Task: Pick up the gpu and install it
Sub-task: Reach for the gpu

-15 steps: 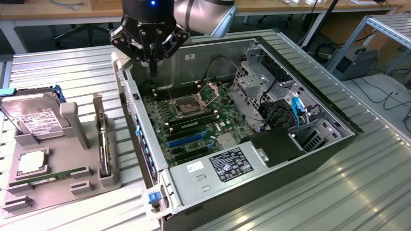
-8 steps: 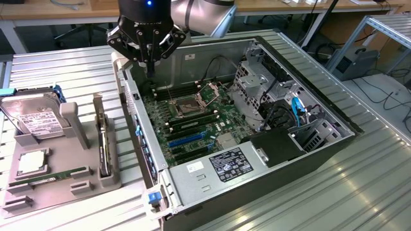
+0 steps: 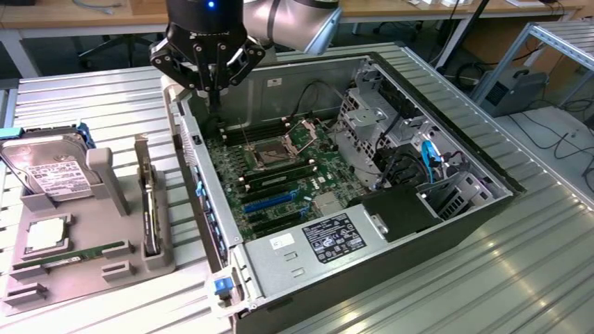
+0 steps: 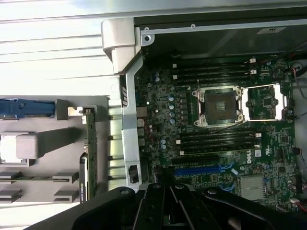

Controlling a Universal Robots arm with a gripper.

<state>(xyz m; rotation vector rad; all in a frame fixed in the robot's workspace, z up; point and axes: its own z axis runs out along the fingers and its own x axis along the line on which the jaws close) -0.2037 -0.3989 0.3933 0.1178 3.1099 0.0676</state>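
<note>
Task at its outset. We see the gpu (image 3: 147, 202) standing on its long edge in a slot of the grey holder (image 3: 83, 278), outside the case (image 3: 399, 278) and just beside its rear panel, on the exterior view's left. The holder also carries a hard drive (image 3: 51, 170) and a RAM stick (image 3: 79, 254), neither of which belongs to the task. The gripper (image 3: 214, 104) hangs over the rear corner of the open case, above the edge of the motherboard (image 3: 269, 174) and well apart from the gpu. Its fingers are drawn together with nothing between them, so we read it as closed and empty. In the wrist view the gpu (image 4: 90, 153) appears edge-on in the holder, with its silver bracket at one end. In that view the closed gripper (image 4: 168, 188) sits over the board near the blue slots (image 4: 201, 170). We see no card seated in those slots, and the CPU socket (image 4: 220, 105) lies open. We judge that nothing of the task is done: the card has been neither grasped nor lifted, and no part of the install shows. Both steps, the pick and the seating of the card in the case, remain. We cannot tell from these views which slot is meant for the card.
</note>
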